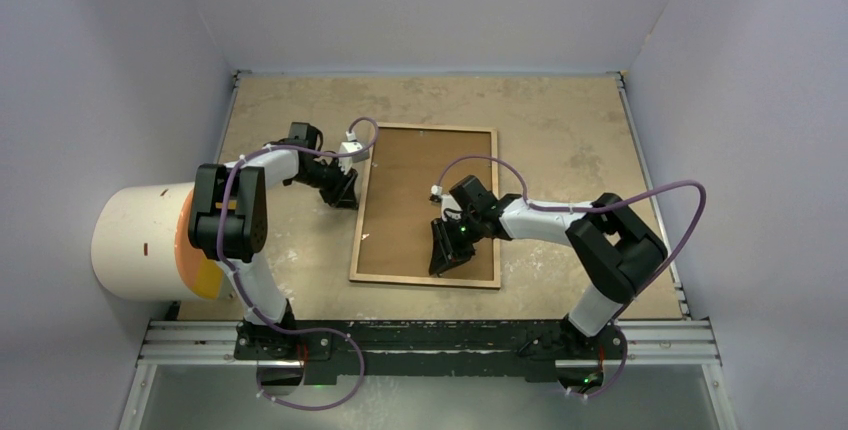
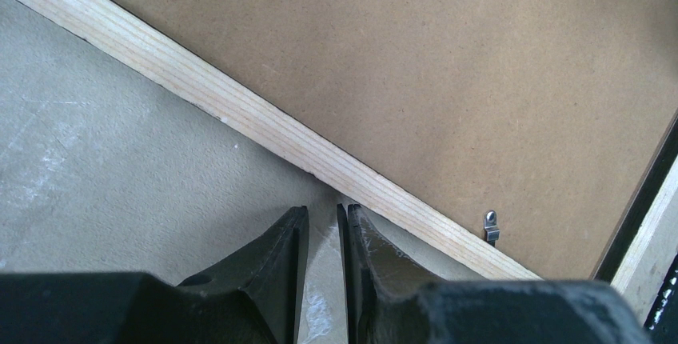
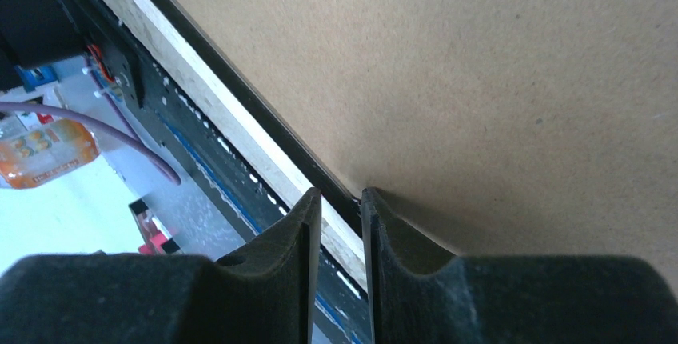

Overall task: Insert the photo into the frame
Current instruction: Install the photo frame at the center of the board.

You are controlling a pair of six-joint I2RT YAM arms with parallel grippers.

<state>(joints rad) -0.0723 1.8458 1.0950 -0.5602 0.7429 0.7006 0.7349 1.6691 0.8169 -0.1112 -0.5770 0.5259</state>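
The frame (image 1: pixel 425 279) lies back-up on the table, its light wood rim (image 2: pixel 240 112) around a plain brown backing board (image 1: pixel 420 180). The photo is hidden. My left gripper (image 1: pixel 345 188) rests on the table just outside the frame's left rim, its tips (image 2: pixel 322 210) a narrow gap apart with only table between them. A small metal tab (image 2: pixel 491 226) sits on the board by that rim. My right gripper (image 1: pixel 447 253) is low over the board near the frame's near rim (image 3: pixel 208 96). Its jaws (image 3: pixel 341 194) are slightly apart and empty, one fingertip (image 3: pixel 374 200) at the board's (image 3: pixel 480 80) edge.
A white cylinder with an orange end (image 1: pixel 140 240) stands off the table's left side beside the left arm. A metal rail (image 1: pixel 430 335) runs along the near edge under both bases. Walls close in the back and sides.
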